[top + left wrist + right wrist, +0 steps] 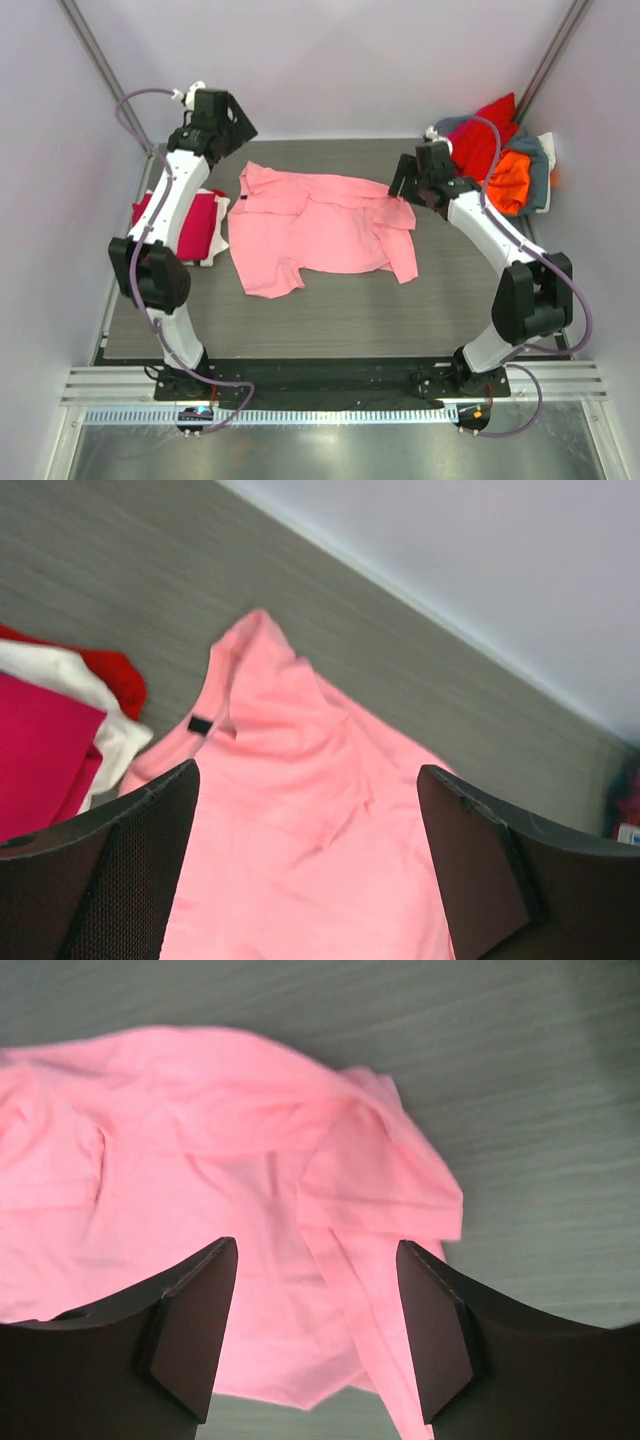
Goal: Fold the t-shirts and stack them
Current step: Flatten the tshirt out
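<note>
A light pink t-shirt [320, 228] lies crumpled but mostly spread on the middle of the grey table. My left gripper [222, 118] hovers above its far left corner, open and empty; in the left wrist view the pink shirt [300, 820] with its black neck label fills the gap between the fingers [130, 870]. My right gripper [402, 190] hovers over the shirt's right sleeve, open and empty; the right wrist view shows the folded sleeve [390, 1190] below. A folded crimson shirt [185, 222] lies on a white one [216, 228] at the left. Red [490, 135] and orange [512, 175] shirts sit far right.
A grey-blue piece of clothing lies with the red and orange shirts at the far right corner. White walls close the back and sides. The table's metal rail [330, 382] runs along the near edge by the arm bases.
</note>
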`<state>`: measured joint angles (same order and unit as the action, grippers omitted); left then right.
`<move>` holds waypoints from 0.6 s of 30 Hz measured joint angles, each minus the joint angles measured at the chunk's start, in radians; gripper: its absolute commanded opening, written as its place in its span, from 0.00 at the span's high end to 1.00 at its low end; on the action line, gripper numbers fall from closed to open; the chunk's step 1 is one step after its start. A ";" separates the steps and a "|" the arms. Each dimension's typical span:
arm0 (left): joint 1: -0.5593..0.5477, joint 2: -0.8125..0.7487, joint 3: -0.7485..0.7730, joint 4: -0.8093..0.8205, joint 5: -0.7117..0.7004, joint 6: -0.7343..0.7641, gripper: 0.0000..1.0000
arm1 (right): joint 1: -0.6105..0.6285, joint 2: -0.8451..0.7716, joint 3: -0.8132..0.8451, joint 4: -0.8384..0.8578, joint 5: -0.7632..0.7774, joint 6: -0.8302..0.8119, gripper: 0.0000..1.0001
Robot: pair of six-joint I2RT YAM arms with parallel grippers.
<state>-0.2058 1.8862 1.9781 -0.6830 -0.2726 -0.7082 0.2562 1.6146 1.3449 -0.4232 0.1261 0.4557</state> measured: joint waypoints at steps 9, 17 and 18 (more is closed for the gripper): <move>-0.002 -0.372 -0.596 0.035 0.192 -0.056 0.26 | 0.002 -0.239 -0.409 -0.014 -0.070 0.019 0.43; -0.010 -0.583 -0.849 0.014 0.278 -0.079 0.27 | 0.069 -0.306 -0.566 -0.037 -0.090 0.054 0.43; -0.012 -0.603 -0.876 0.014 0.286 -0.079 0.27 | 0.083 -0.303 -0.571 -0.036 -0.088 0.056 0.44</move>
<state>-0.2180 1.2835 1.1019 -0.6685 0.0132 -0.7872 0.3389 1.3121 0.7742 -0.4595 0.0380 0.5117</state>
